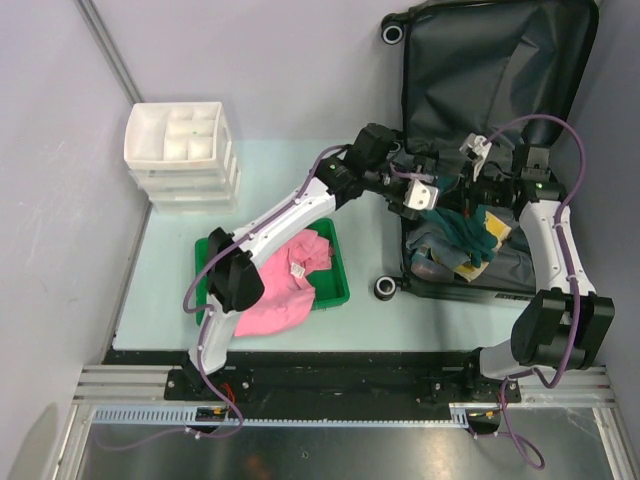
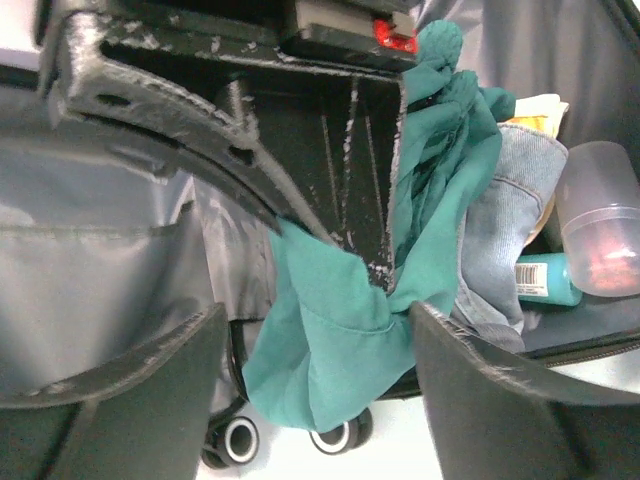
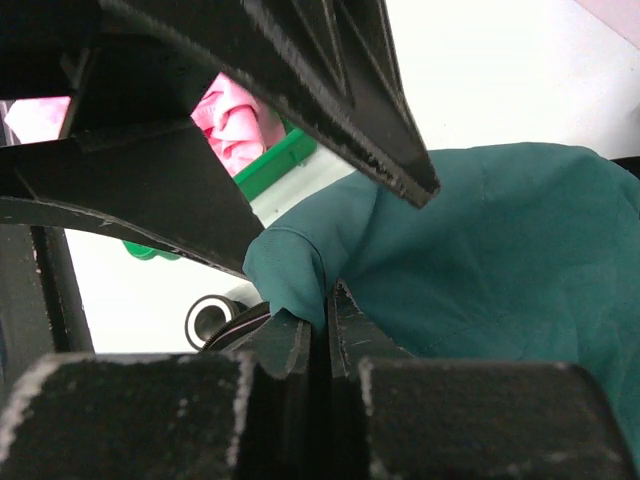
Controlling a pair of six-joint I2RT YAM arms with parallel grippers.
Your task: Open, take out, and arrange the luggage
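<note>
1 teal cloth (image 3: 480,250) clamped in r tool (image 3: 322,318) | l tool (image 2: 318,345) open alongside | luggage (image 1: 500,70) open, below both

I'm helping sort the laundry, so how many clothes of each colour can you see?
Pink crumpled cloth garment in the green plastic tray: 1
Teal-green cloth garment pinched by the right gripper over the open hard-shell suitcase: 1
Light blue denim garment inside the suitcase: 1
Total: 3
A yellow item beside them is too hidden to name.
</note>
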